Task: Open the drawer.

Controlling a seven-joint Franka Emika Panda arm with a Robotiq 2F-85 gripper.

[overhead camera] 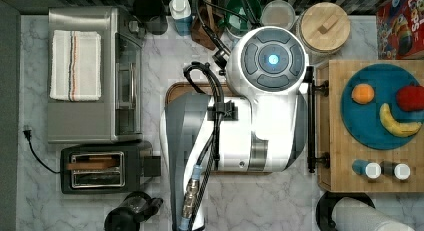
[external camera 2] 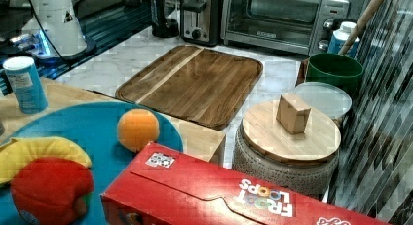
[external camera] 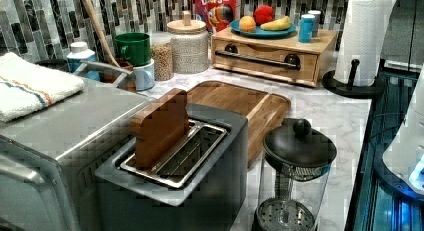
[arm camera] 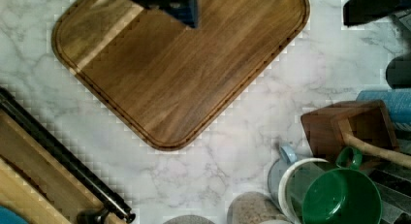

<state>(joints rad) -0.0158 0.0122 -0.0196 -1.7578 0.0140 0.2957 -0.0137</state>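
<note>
The drawer (external camera: 265,62) is a light bamboo front with a long black bar handle (external camera: 260,59), and it sits flush in its bamboo box at the back of the counter in the left view. In the top view the handle (overhead camera: 311,118) runs along the box's left side, just right of my white arm (overhead camera: 260,106). The arm hangs over the dark wooden tray. In the wrist view my gripper (arm camera: 167,8) is a dark shape above that tray, well apart from the handle (arm camera: 63,156). Nothing is in its grasp.
The dark wooden tray (external camera: 240,103) lies mid-counter. A blue plate of fruit (overhead camera: 375,121) and two shakers rest on the drawer box. A toaster (external camera: 175,161), toaster oven (overhead camera: 90,76), French press (external camera: 295,176), paper towel roll (external camera: 362,36), green mug (external camera: 134,47), jars and cereal box (external camera 2: 219,196) ring the counter.
</note>
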